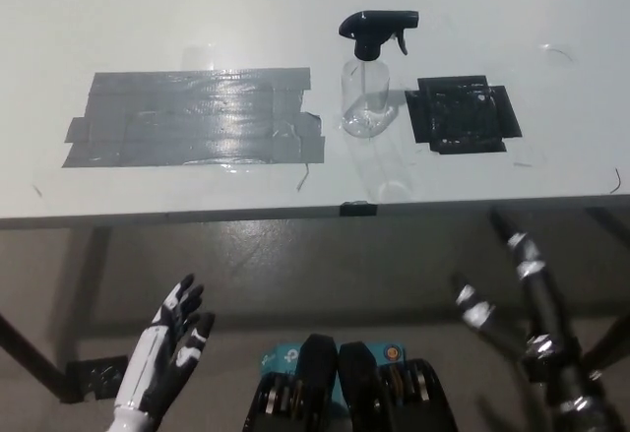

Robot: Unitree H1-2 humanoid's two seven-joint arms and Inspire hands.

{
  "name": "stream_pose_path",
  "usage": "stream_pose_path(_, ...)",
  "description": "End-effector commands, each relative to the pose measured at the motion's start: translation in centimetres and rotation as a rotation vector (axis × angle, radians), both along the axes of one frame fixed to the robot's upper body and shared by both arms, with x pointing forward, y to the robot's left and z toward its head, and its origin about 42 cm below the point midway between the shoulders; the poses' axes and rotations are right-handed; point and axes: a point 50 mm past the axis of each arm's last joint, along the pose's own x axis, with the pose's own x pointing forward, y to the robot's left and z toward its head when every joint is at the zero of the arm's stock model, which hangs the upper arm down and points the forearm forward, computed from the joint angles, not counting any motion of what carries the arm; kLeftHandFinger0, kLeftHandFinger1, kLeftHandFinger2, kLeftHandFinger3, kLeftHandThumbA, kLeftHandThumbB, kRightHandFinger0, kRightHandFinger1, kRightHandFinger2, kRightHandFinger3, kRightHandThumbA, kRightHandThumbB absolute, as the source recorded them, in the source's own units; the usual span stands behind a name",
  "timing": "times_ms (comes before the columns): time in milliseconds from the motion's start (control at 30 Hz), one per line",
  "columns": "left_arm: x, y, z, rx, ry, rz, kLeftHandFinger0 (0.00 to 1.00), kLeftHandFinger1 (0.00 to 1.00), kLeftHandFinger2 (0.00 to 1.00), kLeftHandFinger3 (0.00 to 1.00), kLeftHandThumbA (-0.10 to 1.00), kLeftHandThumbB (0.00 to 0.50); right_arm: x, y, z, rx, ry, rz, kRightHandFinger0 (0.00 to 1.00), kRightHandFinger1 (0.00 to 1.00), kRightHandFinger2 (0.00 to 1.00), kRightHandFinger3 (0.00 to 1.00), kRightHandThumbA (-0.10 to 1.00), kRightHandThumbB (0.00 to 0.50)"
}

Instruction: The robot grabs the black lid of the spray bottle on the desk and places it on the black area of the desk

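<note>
A clear spray bottle (pixel 366 97) stands upright on the white desk (pixel 295 19), topped by its black trigger lid (pixel 375 30). Just right of the bottle lies a black taped patch (pixel 461 114). My white left hand (pixel 170 346) rests low at the lower left, below the desk's front edge, fingers spread and empty. At the lower right my black right hand (pixel 519 289) is at about the height of the desk top, fingers apart, holding nothing. Both hands are well short of the bottle.
A large grey taped patch (pixel 192 117) covers the desk left of the bottle. The desk's front edge (pixel 295 214) runs across the middle of the view, with a small black clip (pixel 357 208) on it. Floor and desk legs show below.
</note>
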Motion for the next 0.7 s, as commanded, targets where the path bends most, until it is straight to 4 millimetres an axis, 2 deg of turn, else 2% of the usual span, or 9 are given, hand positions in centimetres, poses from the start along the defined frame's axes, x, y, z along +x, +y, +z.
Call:
stream_pose_path(0, 0.6, -0.2, 1.8, 0.025, -0.036, -0.065, 1.0, 1.0, 1.0, 1.0, 0.81, 0.149, 2.2, -0.7, 6.3, 0.006, -0.122, 0.034, 1.0, 1.0, 1.0, 1.0, 0.67, 0.317)
stream_pose_path(33, 0.6, -0.2, 1.7, 0.019, -0.029, -0.059, 1.0, 1.0, 1.0, 1.0, 0.8, 0.158, 3.0, -0.8, 7.8, -0.014, -0.129, 0.046, 1.0, 1.0, 1.0, 1.0, 0.72, 0.34)
stream_pose_path(133, 0.0, -0.3, 0.8, 0.01, -0.011, -0.055, 1.0, 1.0, 1.0, 1.0, 0.85, 0.195, 4.1, -0.7, 10.3, -0.042, -0.133, 0.065, 1.0, 1.0, 1.0, 1.0, 0.73, 0.346)
stream_pose_path(167, 0.0, -0.3, 0.2, 0.007, 0.002, -0.059, 1.0, 1.0, 1.0, 1.0, 0.87, 0.211, 5.4, -0.4, 12.3, -0.078, -0.134, 0.08, 1.0, 1.0, 1.0, 1.0, 0.74, 0.36)
stream_pose_path(267, -0.2, -0.4, -0.5, 0.014, 0.027, -0.074, 1.0, 1.0, 1.0, 1.0, 0.88, 0.222, 7.3, 0.3, 15.3, -0.124, -0.13, 0.111, 1.0, 1.0, 1.0, 1.0, 0.77, 0.38)
stream_pose_path(367, -0.5, -0.5, -1.4, 0.027, 0.029, -0.084, 1.0, 1.0, 1.0, 1.0, 0.89, 0.223, 10.4, 1.6, 19.9, -0.233, -0.117, 0.157, 1.0, 1.0, 1.0, 1.0, 0.81, 0.398)
stream_pose_path(433, -0.7, -0.4, -1.5, 0.028, 0.03, -0.082, 1.0, 1.0, 1.0, 1.0, 0.89, 0.231, 12.8, 2.4, 22.6, -0.274, -0.053, 0.188, 1.0, 1.0, 1.0, 1.0, 0.82, 0.465)
stream_pose_path(600, -0.9, -0.3, -1.7, 0.037, 0.03, -0.076, 1.0, 1.0, 1.0, 1.0, 0.88, 0.217, 17.6, 3.4, 28.2, -0.36, 0.045, 0.242, 1.0, 1.0, 1.0, 1.0, 0.78, 0.467)
stream_pose_path(667, -0.8, -0.2, -1.6, 0.058, 0.022, -0.075, 1.0, 1.0, 1.0, 1.0, 0.88, 0.219, 19.7, 3.9, 30.0, -0.372, 0.084, 0.245, 1.0, 1.0, 1.0, 1.0, 0.78, 0.498)
